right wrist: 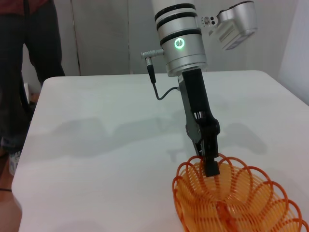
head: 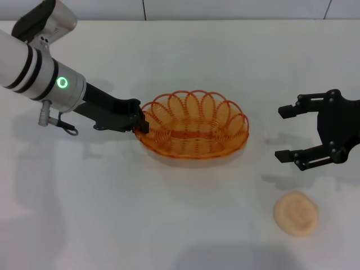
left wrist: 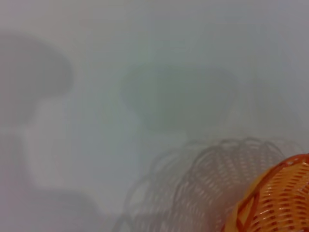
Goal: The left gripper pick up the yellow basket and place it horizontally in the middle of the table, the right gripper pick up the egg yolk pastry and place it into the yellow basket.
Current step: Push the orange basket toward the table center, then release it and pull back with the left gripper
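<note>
The yellow basket (head: 194,126) lies lengthwise across the middle of the white table (head: 140,225). My left gripper (head: 142,121) is shut on the basket's left rim. The right wrist view shows its fingers (right wrist: 211,166) pinching the rim of the basket (right wrist: 236,203). The left wrist view shows only an edge of the basket (left wrist: 280,198) and its shadow on the table. The egg yolk pastry (head: 296,213) lies on the table at the front right, apart from the basket. My right gripper (head: 283,133) is open and empty, hovering right of the basket and behind the pastry.
A person in dark clothes (right wrist: 29,72) stands beyond the table's far edge in the right wrist view. The table's back edge meets a wall (head: 169,8) in the head view.
</note>
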